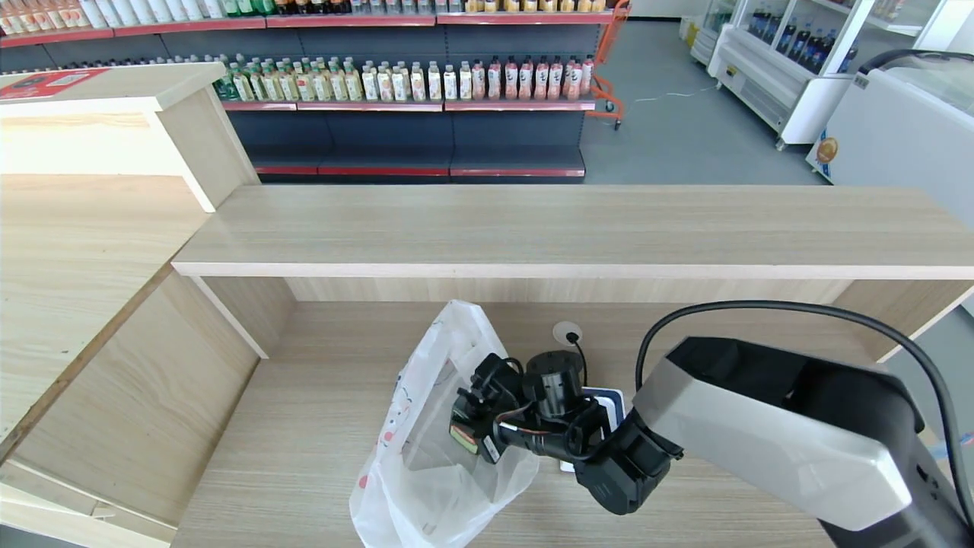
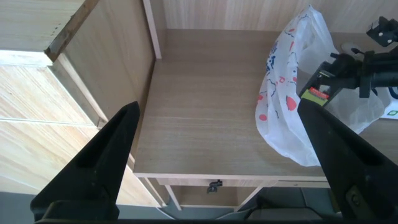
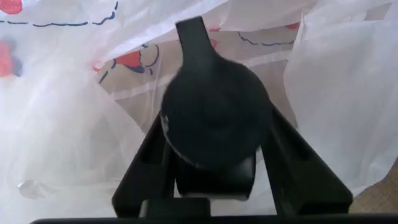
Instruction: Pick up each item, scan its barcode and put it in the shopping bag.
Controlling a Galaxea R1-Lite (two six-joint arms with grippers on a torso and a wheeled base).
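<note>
Table [image 1: 304, 472] carries the shopping bag [image 1: 426, 495], mouth open. Right gripper [image 1: 475, 415] sits at that mouth, fingers [image 3: 292, 168] pinching a dark item [image 3: 214, 112] between them. Its pump spout points out past the fingertips, the item's long axis across them. Bag film lies ahead of the fingers and on both sides, so release looks close, as a judgement. Left gripper [image 2: 217, 106]: fingers spread, nothing held, bag well off to one side; right arm far nearer
</note>
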